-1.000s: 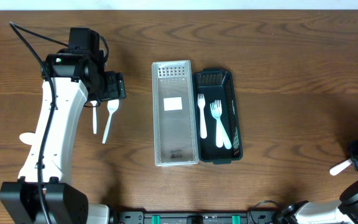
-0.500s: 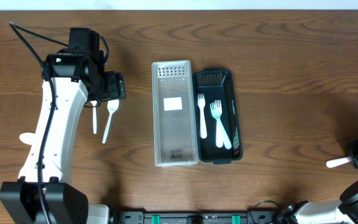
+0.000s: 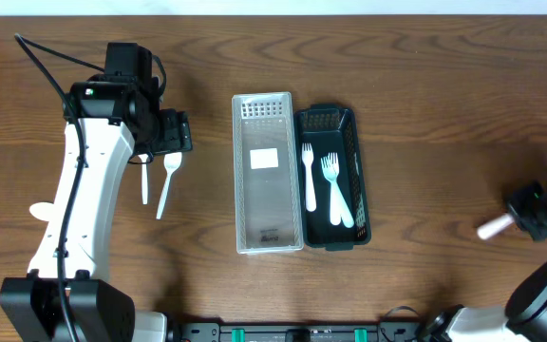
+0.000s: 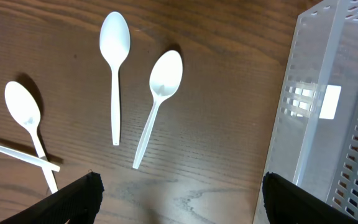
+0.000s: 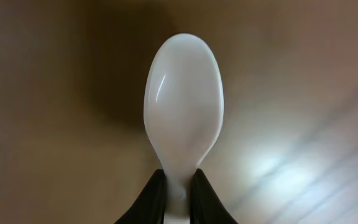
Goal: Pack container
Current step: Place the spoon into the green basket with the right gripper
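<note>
The white spoon [image 5: 182,106] is pinched at its neck in the right claw [image 5: 178,198], above the tabletop [image 3: 444,114] and well right of the black basket [image 3: 363,190] holding forks [image 3: 330,185]. Over the loose spoons [image 4: 157,99], the left claw [image 4: 179,202] gapes wide.

At the right tool [image 5: 179,182], the white spoon [image 5: 183,106] loses its handle between the fingers [image 5: 143,210], worktop [image 5: 303,74] blurred behind; the clear bin [image 4: 328,106] runs off the left wrist view.

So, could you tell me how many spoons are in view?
5. Four spoons lie on the table by the left gripper; one is in the right gripper. More may be hidden.
</note>
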Controlling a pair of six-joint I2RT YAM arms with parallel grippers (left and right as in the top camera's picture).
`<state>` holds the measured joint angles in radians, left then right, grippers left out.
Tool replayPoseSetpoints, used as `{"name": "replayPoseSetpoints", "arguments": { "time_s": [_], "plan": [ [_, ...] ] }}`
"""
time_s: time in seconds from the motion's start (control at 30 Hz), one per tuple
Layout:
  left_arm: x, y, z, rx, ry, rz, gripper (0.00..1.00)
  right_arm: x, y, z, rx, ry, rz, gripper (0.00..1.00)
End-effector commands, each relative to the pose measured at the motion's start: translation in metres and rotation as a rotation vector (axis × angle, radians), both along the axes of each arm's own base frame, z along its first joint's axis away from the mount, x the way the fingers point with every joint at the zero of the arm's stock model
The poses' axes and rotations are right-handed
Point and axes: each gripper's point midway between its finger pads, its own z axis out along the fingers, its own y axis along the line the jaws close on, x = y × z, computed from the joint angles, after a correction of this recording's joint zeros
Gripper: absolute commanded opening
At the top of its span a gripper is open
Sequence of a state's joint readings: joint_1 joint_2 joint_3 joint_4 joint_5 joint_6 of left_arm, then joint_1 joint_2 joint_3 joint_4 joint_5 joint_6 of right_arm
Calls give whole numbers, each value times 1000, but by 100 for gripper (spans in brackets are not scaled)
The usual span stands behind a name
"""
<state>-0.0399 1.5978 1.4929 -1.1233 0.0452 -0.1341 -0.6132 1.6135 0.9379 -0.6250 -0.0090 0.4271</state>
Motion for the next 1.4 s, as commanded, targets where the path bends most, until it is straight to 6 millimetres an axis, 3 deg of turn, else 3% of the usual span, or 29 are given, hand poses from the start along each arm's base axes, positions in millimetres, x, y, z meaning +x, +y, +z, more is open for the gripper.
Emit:
{"name": "replayPoseSetpoints", "arguments": {
  "time_s": [0.0,0.2,0.33,0.43,0.53,0.67,0.9,0.93,1.0,1.07,1.17,1.37],
  "plan": [
    [1,2,2,5,-4,3,84,43,37,49,-62,-93,205,1],
    [1,2,2,5,-4,3,84,90,148,112,-105,-186,583,1],
    [1,2,2,5,-4,3,84,103,226,144,-122,-258,833,1],
    [1,2,2,5,-4,3,84,103,272,155,-123,-302,956,2],
    [1,2,2,5,-4,3,84,94,305,151,-108,-296,1045,6],
    [1,2,2,5,-3,3,84,82,329,124,-80,-202,1121,10],
    [-2,2,2,5,7,3,84,67,351,69,-57,-18,1235,9],
    [-3,2,1,6,12,3,84,67,353,64,-54,-7,1240,12],
    [-4,2,1,6,17,3,84,65,357,58,-51,8,1252,39],
    [-5,2,1,6,20,2,84,67,359,57,-56,2,1266,57],
    [-5,2,1,6,20,2,84,74,362,64,-75,-36,1295,70],
    [-10,6,-3,38,45,-41,84,105,346,113,-177,-155,1229,77]
  ]
}}
